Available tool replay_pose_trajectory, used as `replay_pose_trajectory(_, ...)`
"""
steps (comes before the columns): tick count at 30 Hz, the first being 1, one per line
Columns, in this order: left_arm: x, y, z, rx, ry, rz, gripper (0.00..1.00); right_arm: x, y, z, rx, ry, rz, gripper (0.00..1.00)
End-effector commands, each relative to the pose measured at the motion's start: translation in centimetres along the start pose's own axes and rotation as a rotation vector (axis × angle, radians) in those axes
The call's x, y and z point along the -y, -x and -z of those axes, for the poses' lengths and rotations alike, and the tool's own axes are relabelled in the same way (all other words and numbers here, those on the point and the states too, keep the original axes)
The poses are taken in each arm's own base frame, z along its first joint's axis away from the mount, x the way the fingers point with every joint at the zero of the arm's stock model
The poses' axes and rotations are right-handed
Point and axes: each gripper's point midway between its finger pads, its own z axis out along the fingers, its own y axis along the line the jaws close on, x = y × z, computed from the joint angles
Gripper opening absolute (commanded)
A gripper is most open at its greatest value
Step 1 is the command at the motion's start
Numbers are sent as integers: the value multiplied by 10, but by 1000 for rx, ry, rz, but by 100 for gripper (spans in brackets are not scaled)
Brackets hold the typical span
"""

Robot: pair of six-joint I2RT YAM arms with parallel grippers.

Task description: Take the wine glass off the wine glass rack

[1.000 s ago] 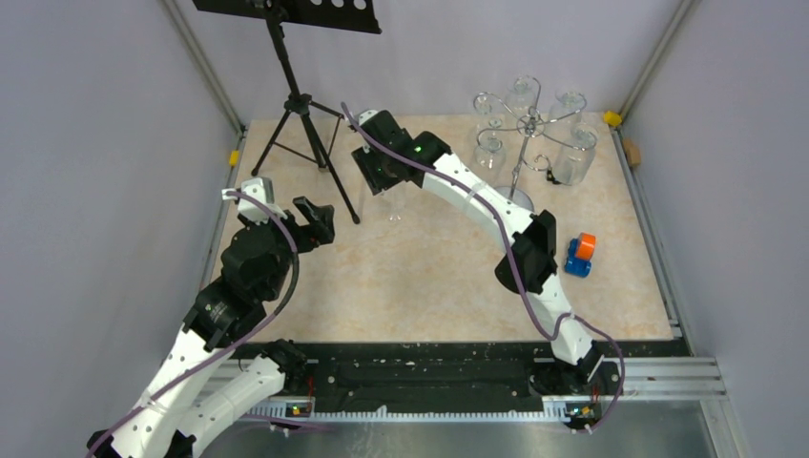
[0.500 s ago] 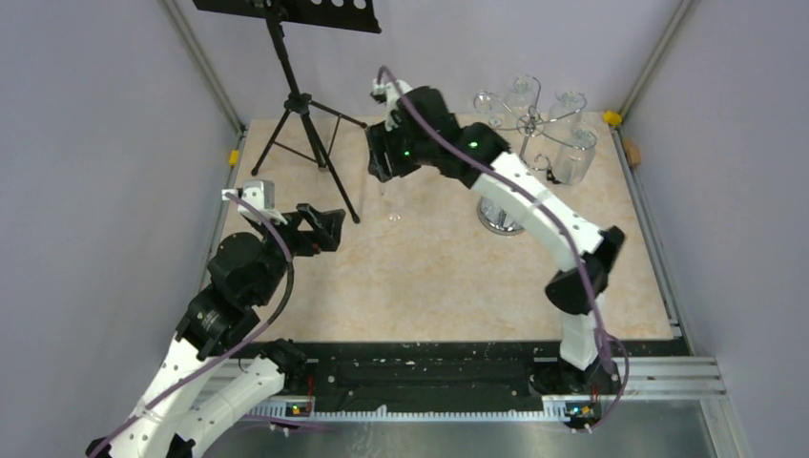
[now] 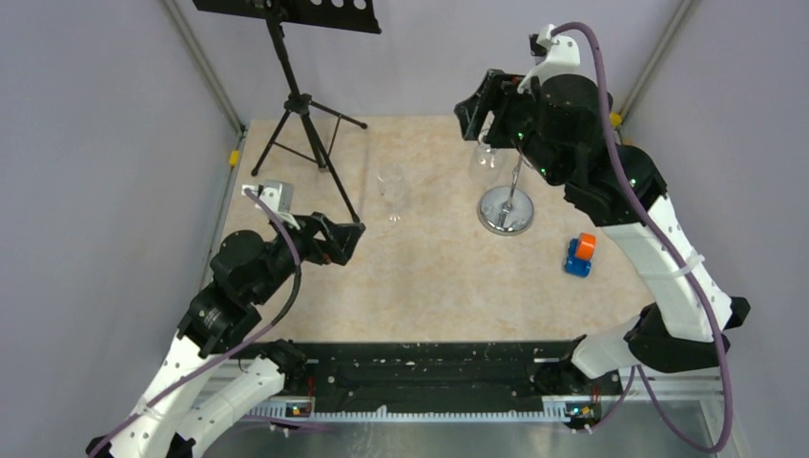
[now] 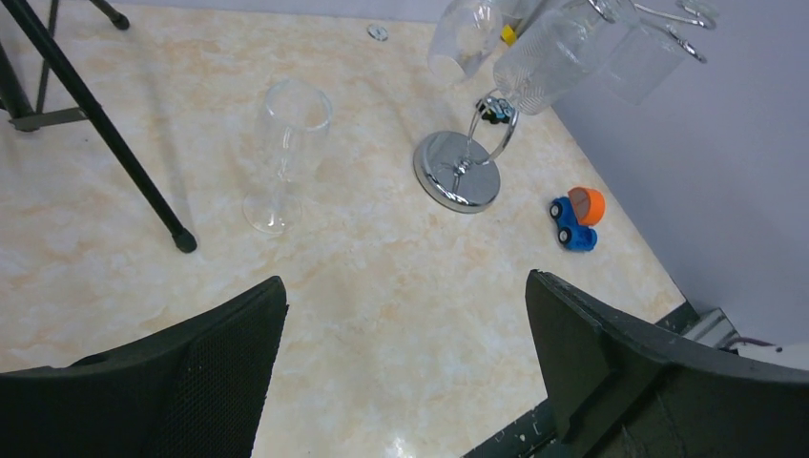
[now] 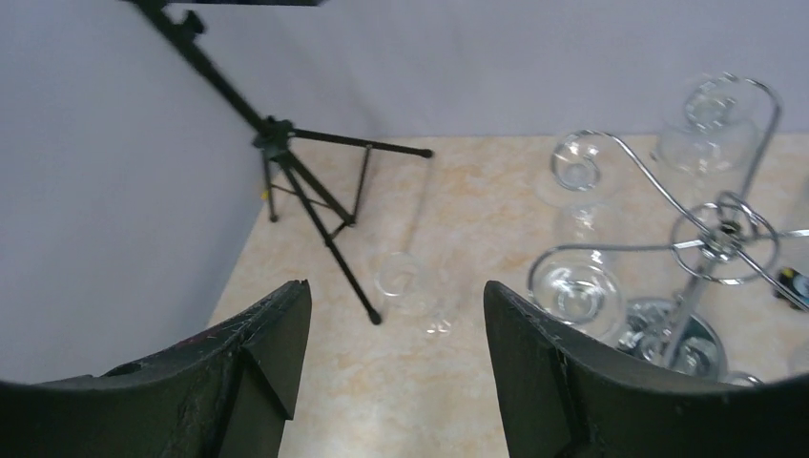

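Note:
The chrome wine glass rack point(image 3: 507, 210) stands at the back right on its round disc base; it also shows in the left wrist view point(image 4: 456, 174) and the right wrist view point(image 5: 722, 235). Clear wine glasses hang upside down from its arms point(image 3: 484, 158) point(image 4: 556, 59) point(image 5: 576, 284). A tall clear glass point(image 3: 392, 190) point(image 4: 285, 143) point(image 5: 405, 277) stands upright on the table, left of the rack. My right gripper point(image 3: 480, 103) point(image 5: 396, 291) is open and empty, high above the rack's left side. My left gripper point(image 3: 349, 239) point(image 4: 405, 291) is open and empty, at mid height, near the tall glass.
A black tripod music stand point(image 3: 301, 105) stands at the back left; one leg foot point(image 4: 185, 243) rests close to the tall glass. A blue and orange toy car point(image 3: 579, 255) point(image 4: 577, 218) lies right of the rack base. Grey walls close in the back and sides.
My right arm has let go of the tall glass, leaving it standing on the table, and swung up and right over the rack. My left gripper has moved a little right.

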Motion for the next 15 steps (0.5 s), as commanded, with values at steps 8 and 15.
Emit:
replay_pose_trajectory(8,33,-13,-8,-91,-176,23,99,95,-40,7,47,-343,-229,66)
replay_pose_trajectory(15,34,-17,-16,-96,-178,53,97,128,-41,11,61,-350,-351,59)
